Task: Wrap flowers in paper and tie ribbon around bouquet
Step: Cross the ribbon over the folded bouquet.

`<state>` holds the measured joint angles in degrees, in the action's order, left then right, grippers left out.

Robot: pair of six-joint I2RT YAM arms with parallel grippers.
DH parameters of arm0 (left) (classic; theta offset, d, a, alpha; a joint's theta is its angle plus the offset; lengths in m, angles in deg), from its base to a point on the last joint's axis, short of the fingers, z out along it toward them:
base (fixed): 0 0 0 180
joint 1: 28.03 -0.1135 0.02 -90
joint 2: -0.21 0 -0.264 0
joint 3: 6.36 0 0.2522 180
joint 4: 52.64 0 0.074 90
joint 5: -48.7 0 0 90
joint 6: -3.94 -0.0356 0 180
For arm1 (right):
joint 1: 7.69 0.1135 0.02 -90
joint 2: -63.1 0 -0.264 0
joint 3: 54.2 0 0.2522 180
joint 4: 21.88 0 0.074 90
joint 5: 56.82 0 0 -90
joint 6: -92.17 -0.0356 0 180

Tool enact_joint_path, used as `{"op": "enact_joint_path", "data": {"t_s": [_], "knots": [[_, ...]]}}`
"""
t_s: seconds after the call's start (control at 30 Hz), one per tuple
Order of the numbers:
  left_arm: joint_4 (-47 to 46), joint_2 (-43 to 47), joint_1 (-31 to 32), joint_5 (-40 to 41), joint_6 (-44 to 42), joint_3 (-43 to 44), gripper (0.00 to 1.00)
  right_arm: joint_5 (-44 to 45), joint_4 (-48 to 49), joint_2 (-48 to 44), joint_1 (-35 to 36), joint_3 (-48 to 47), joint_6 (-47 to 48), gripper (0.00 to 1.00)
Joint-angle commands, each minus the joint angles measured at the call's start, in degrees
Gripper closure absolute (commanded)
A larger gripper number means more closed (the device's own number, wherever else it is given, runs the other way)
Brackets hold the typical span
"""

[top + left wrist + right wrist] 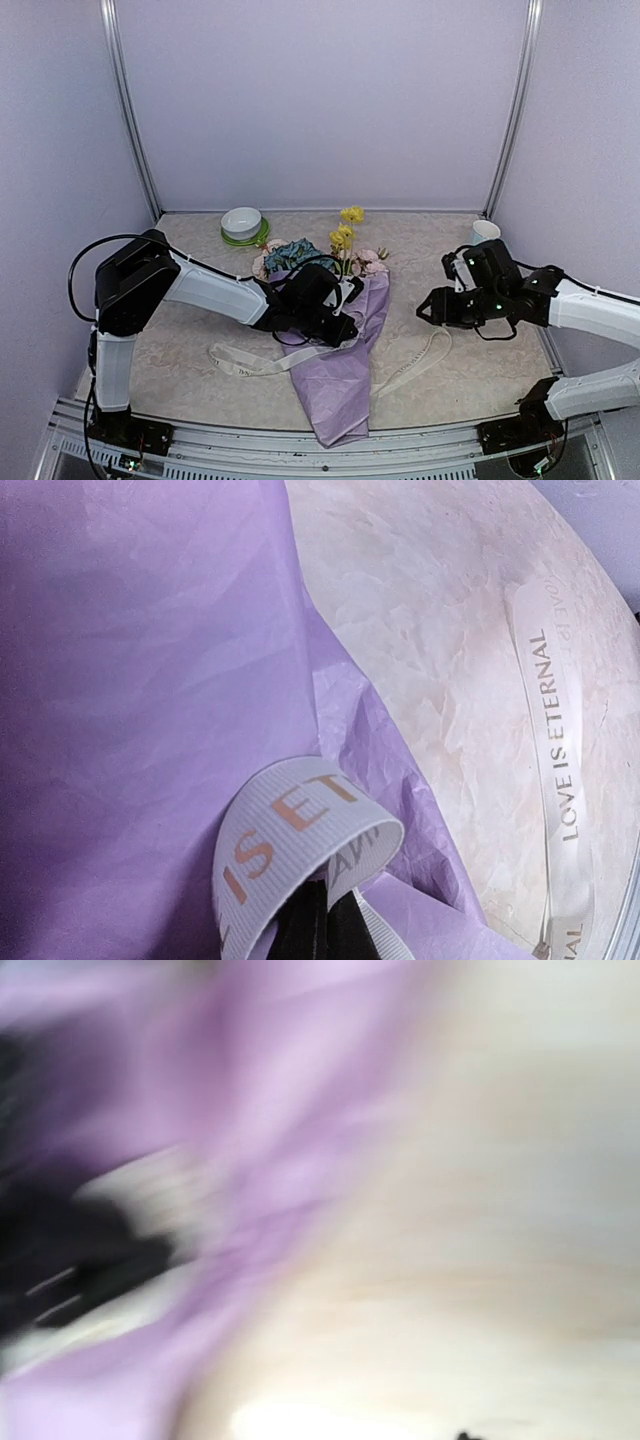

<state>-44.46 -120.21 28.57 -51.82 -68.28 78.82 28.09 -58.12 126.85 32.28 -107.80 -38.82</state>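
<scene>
The bouquet lies along the middle of the table, its narrow tip toward the near edge and the flowers showing at the far, wide end. I judge that this lie leaves the cone's waist free for tying. The ribbon crosses that waist. One tail trails off to the left on the table and the other runs out to the right and near, so it seems laid ready to be drawn round the paper. The left gripper sits right over the bouquet's middle. Its wrist view shows the dark fingers closed tight on a fold of ribbon, which stands up as a small loop just above the lilac sheet. That pinch probably keeps one strand taut and in place while a knot is worked. The right gripper is off to the right of the bouquet, apart from the paper and above the ribbon's right tail. Its own view is smeared with blur, only lilac and beige streaks, and the overhead view is too coarse. I cannot tell whether it touches the ribbon, but its jaws stand about half open. A bowl stands at the far left, well clear of the work, and a cup at the far right.
</scene>
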Motion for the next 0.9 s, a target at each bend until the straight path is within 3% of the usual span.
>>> {"op": "enact_joint_path", "data": {"t_s": [0.0,0.1,0.23,0.47,0.53,0.57,0.63,0.87], "knots": [[1.8,-2.4,-0.1,-1.8,-1.1,1.0,1.00,3.2,-8.9,-4.8,-10.2,6.8,2.6,0.44],[1.8,-2.2,0.0,-1.8,-1.1,0.8,1.00,0.8,-3.7,-4.6,-14.1,10.2,3.6,0.44],[2.3,-2.0,0.1,-1.8,-1.1,0.9,1.00,-8.7,4.4,2.2,-16.9,11.3,6.1,0.47],[3.4,-1.4,0.6,-1.0,-0.7,0.9,1.00,-6.4,5.6,11.7,-17.1,11.2,7.8,0.59],[3.7,-1.0,0.8,-0.5,-0.8,0.9,1.00,-5.0,5.5,13.2,-17.1,11.2,8.4,0.69],[3.8,-0.9,0.9,-0.3,-0.8,0.9,1.00,-4.1,5.2,13.6,-17.1,11.0,8.8,0.79],[4.1,-0.8,1.0,0.1,-0.7,0.8,1.00,-1.5,3.7,12.5,-17.2,9.4,9.8,1.00],[4.7,-0.5,1.0,1.7,-0.5,0.6,1.00,12.1,-14.8,-3.4,-18.3,-7.8,16.0,1.00]]}}
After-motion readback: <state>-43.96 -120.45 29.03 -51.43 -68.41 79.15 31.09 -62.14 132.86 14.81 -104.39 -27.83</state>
